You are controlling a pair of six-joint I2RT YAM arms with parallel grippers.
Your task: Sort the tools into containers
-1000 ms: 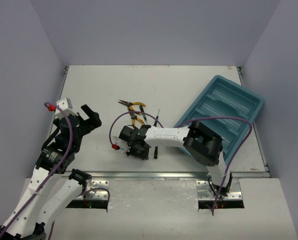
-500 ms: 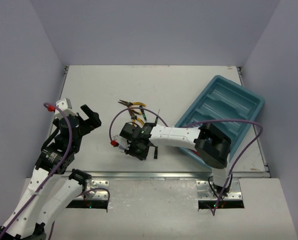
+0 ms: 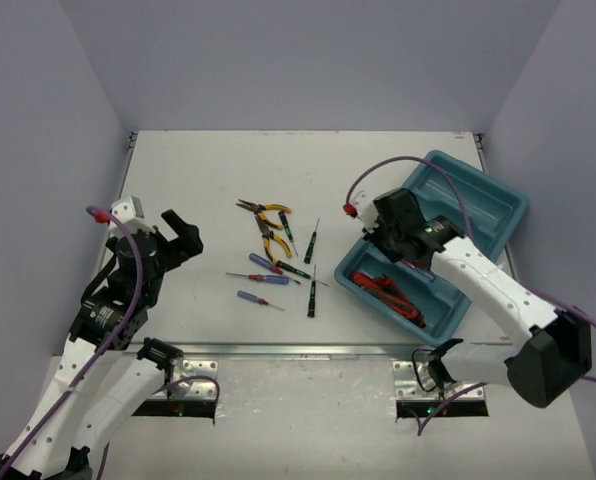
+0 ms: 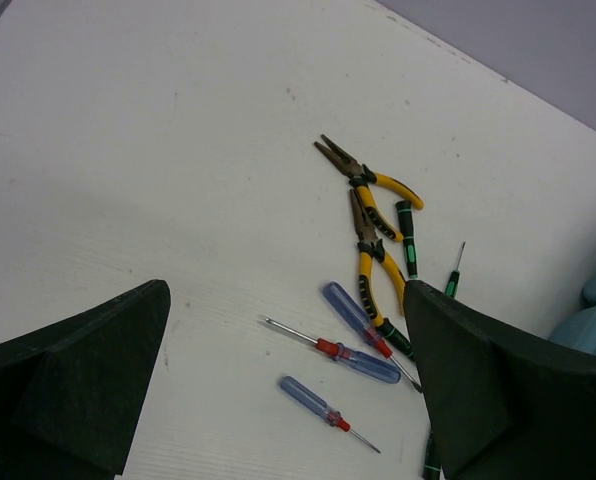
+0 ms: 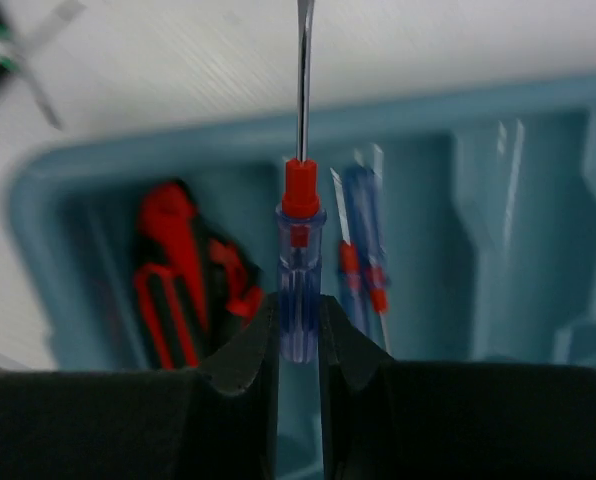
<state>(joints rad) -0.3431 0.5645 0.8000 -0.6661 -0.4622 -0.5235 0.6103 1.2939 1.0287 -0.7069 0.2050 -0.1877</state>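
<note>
The teal tray (image 3: 488, 205) lies at the right. My right gripper (image 3: 380, 240) hovers over its near end, shut on a blue-handled screwdriver (image 5: 300, 290) with a red collar, shaft pointing away (image 5: 300, 320). Below it the tray (image 5: 538, 230) holds red-handled pliers (image 5: 183, 270), also seen from the top (image 3: 390, 292), and blue screwdrivers (image 5: 363, 250) in the neighbouring compartment. On the table lie yellow pliers (image 3: 268, 225), black-green screwdrivers (image 3: 312, 240) and three blue screwdrivers (image 3: 263, 279). My left gripper (image 3: 178, 235) is open and empty, left of the pile (image 4: 284, 290).
In the left wrist view the yellow pliers (image 4: 373, 185) lie far of the blue screwdrivers (image 4: 363, 360), with a black-green screwdriver (image 4: 406, 235) beside them. Grey walls enclose the table on three sides. A metal rail (image 3: 298, 350) runs along the near edge.
My right arm has swung from the tool pile at mid-table to over the tray, carrying a blue screwdriver. The left arm has not moved.
</note>
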